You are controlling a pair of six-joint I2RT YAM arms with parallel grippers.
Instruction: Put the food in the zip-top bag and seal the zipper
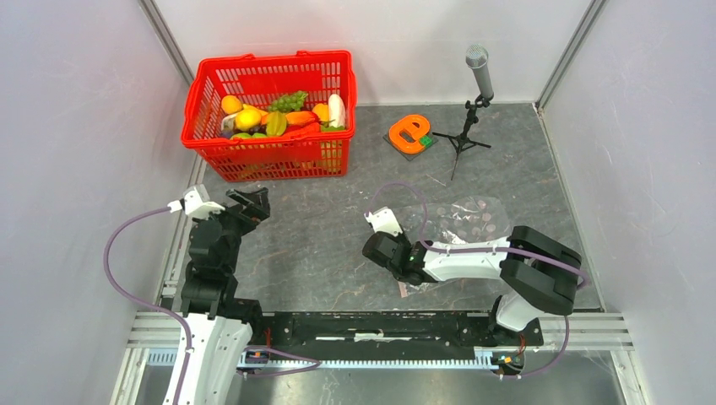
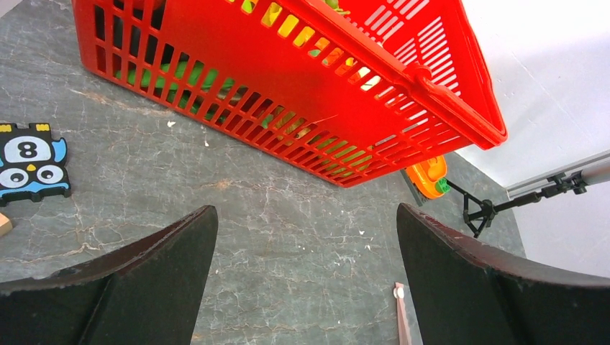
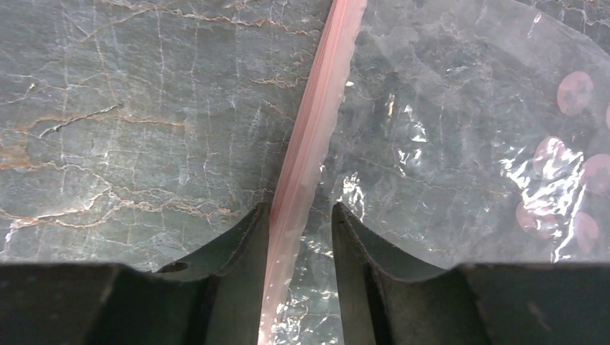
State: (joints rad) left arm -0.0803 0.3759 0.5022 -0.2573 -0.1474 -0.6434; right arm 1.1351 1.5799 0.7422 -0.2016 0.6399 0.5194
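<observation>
Over on the left, the food [image 1: 274, 118] is a glossy pile of toy fruit and veg: yellow, orange, green and one white piece, all heaped in the red basket [image 1: 270, 156]. The left claw [image 2: 306, 215] is spread wide with nothing between its fingers and isn't touching anything. It hangs over bare table [image 2: 288, 273]. The basket sits just ahead of its fingertips, so the food is up front of it and a bit higher, behind the red mesh wall.

The bag [image 3: 446, 129] is clear crinkly plastic lying flat on the table, with a few round pinkish prints on it. The zipper [image 3: 316, 122] is a thin pale-pink strip along one edge.

The right claw [image 3: 300, 212] is only open a crack. The pink strip runs straight in between the two fingers and hugs the left-hand one. There's a sliver of clear plastic showing before the other finger, so it doesn't look clamped down. From that claw the strip stretches straight ahead. The rest of the bag spreads off to its right, with bare table to its left.
</observation>
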